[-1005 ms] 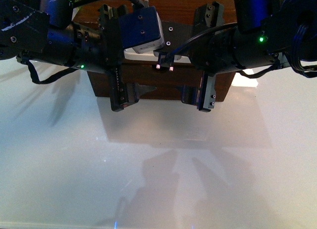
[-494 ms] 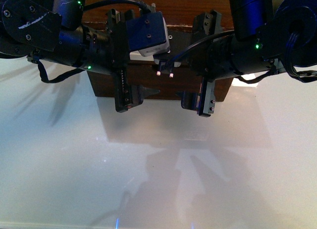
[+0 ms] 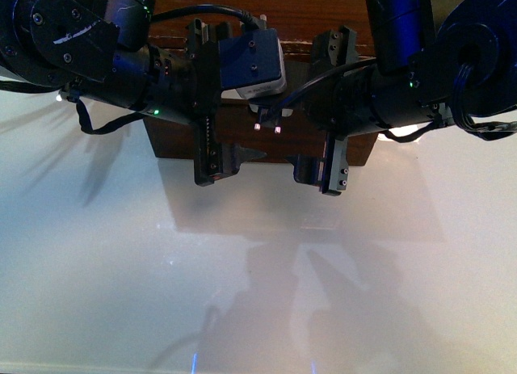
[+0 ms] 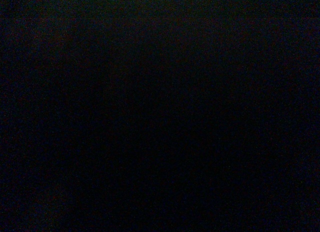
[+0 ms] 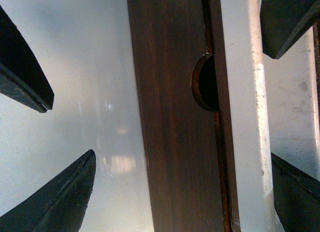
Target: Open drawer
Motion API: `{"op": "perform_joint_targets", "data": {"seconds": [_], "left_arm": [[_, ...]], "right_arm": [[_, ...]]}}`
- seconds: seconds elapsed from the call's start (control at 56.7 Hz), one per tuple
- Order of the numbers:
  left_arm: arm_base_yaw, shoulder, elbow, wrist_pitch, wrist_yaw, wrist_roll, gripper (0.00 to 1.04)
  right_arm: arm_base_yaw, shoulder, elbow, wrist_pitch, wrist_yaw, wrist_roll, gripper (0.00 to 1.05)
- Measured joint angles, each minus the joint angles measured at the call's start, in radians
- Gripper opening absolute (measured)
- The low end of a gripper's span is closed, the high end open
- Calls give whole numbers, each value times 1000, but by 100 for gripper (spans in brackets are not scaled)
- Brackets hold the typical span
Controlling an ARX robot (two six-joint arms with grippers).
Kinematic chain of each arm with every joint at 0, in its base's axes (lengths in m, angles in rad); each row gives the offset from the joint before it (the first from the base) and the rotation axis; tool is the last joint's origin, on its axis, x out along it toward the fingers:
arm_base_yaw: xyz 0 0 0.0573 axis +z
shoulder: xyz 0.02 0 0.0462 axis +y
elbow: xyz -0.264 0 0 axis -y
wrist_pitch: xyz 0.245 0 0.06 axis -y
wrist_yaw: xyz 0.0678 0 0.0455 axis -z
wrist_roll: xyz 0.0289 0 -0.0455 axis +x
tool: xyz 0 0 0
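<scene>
Both your left hand [image 3: 242, 90] and right hand [image 3: 319, 107] are spread open over the drawer [image 3: 271, 144] at 12 o'clock on the tabletop [image 3: 242, 301], so centre the right fingers [image 5: 30, 84] around its white handle [image 5: 245, 142], close firmly, and pull straight toward 6 o'clock.

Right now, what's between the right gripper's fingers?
In the right wrist view, the brown drawer, its half-round notch and its white handle lie between the open fingers.

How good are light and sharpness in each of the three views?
Left wrist view: nearly black, unusable. Front view: soft shadows on the glossy white table. Right wrist view: fairly sharp on the dark-brown wooden drawer, pale glare on the table beside it.
</scene>
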Motion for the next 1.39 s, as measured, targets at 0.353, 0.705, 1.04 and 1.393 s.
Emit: {"op": "perform_joint_targets", "data": {"seconds": [0.353, 0.705, 1.04, 1.393], "left_arm": [[-3, 20, 37, -44, -3, 19, 96], [-9, 49, 101, -136, -27, 52, 96], [-10, 56, 161, -286, -38, 116, 96], [-3, 48, 152, -301, -14, 137, 96]], "right_arm": [[-1, 16, 12, -13, -5, -7, 96], [-8, 53, 73, -65, -10, -50, 96], [-3, 71, 105, -105, -31, -60, 96], [10, 59, 68, -93, -37, -60, 96]]}}
